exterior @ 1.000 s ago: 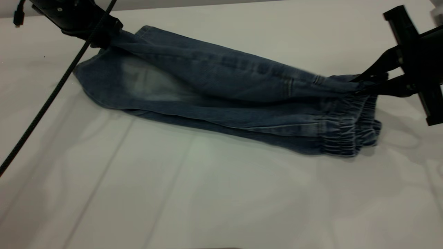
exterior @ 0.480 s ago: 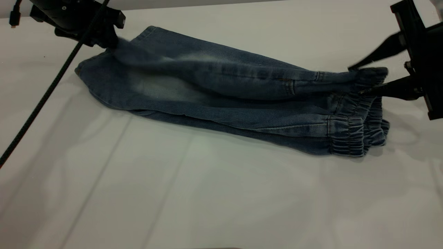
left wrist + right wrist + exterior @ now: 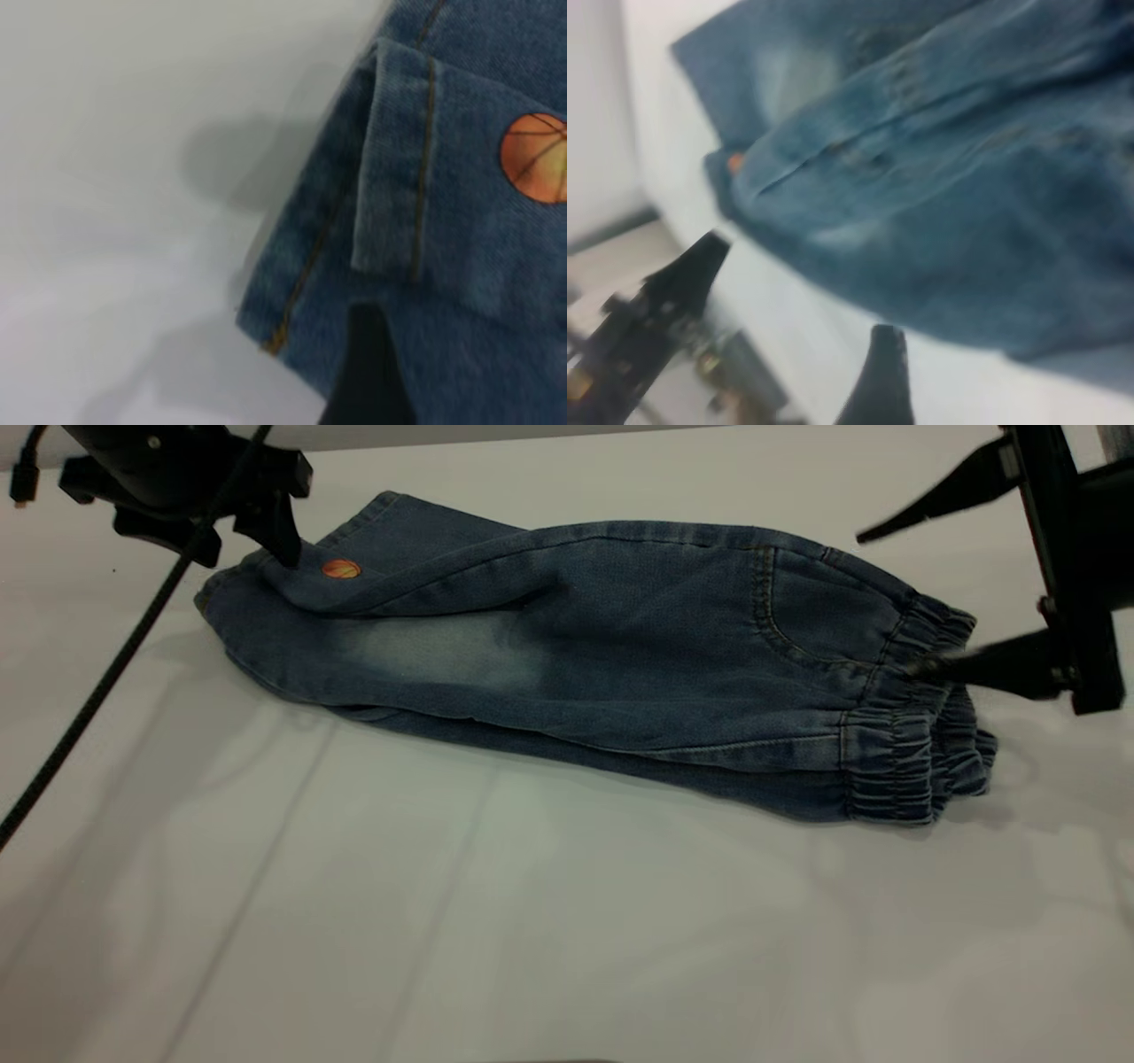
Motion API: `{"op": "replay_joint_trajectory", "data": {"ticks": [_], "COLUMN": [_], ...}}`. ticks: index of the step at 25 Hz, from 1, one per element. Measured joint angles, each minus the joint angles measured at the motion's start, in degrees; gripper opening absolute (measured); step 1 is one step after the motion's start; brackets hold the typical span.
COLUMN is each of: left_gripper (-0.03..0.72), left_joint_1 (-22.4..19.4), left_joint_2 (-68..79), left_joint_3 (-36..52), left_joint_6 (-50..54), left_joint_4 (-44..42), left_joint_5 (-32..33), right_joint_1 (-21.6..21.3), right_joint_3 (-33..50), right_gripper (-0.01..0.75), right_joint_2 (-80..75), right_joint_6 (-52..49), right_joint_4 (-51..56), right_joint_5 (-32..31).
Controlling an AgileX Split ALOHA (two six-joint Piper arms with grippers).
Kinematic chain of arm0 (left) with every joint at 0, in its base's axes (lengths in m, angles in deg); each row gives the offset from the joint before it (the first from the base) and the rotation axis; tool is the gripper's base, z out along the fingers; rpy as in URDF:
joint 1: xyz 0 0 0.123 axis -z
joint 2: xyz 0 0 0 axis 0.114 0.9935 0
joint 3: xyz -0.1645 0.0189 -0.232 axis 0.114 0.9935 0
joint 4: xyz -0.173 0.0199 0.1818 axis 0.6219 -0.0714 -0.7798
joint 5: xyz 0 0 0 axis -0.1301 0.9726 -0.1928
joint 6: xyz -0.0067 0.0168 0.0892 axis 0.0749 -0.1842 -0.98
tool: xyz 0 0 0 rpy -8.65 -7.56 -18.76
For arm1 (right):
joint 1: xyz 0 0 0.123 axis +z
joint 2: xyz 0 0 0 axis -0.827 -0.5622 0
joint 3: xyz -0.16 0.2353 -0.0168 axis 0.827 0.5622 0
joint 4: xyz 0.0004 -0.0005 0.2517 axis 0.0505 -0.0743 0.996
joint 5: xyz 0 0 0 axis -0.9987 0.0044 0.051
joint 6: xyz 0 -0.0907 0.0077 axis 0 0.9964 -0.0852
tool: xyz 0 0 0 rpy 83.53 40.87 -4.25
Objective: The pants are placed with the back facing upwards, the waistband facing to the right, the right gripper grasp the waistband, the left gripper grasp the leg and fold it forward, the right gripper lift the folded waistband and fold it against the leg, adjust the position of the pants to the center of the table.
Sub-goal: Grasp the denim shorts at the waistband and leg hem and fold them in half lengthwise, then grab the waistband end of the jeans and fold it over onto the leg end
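Denim pants lying folded lengthwise on the white worktop, in its far half, hems at the exterior view's left, waistband at its right. Gathered elastic band stacked in two layers, curved front pocket seam just beside it on the upper layer. Faded pale patch showing on the lower leg. Upper, printed leg folded over along the far edge of the pants, small orange basketball print visible near its hem.

Left end effector at the hem end of the pants, fingers spread apart, not gripping; one dark finger pointing down just beside the ball print, at the hem. In the left wrist view, same hem with tan stitching and ball print, dark fingertip against the denim.

Right end effector at the waistband end, wide open: one finger hovering above the gathered band, the other raised well above the pants. Right wrist view blurred: denim, two dark fingertips over bare worktop.
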Motion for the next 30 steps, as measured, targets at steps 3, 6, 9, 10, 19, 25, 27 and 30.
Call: {"op": "replay_joint_trajectory", "data": {"ticks": [3,6,9,10,19,25,27,30], "left_gripper": [0.496,0.496,0.496,0.496,0.496,0.496,0.496,0.496], "left_joint_1": [0.0,0.0,0.0,0.0,3.3,4.1,4.1,4.1], "left_joint_2": [-2.0,-2.4,-1.5,-0.9,3.7,5.1,5.2,5.8], "left_joint_3": [-0.2,-0.4,-0.4,-0.4,-0.4,-0.5,-0.5,-0.5], "left_joint_6": [-2.8,-6.9,-11.3,-12.3,-16.6,-16.5,-16.1,-16.1], "left_joint_4": [0.0,1.5,4.9,6.3,9.6,9.7,9.8,9.8], "left_joint_5": [5.0,13.4,16.1,15.6,3.6,0.8,1.8,1.4], "right_joint_1": [0.0,0.0,0.0,0.0,0.0,0.0,0.0,0.0], "right_joint_3": [0.0,0.0,0.0,0.0,0.0,0.0,0.0,0.0], "right_gripper": [0.564,0.557,0.555,0.554,0.554,0.554,0.554,0.554], "right_joint_2": [0.0,0.0,0.0,0.0,0.0,0.0,0.0,0.0], "right_joint_6": [-0.2,-0.5,-0.6,-0.6,0.3,0.7,0.7,1.0], "right_joint_4": [-1.0,-3.0,-3.3,-3.3,-3.3,-3.3,-3.3,-3.3], "right_joint_5": [-5.8,-8.4,-8.4,-8.4,-8.8,-9.5,-9.5,-9.6]}}
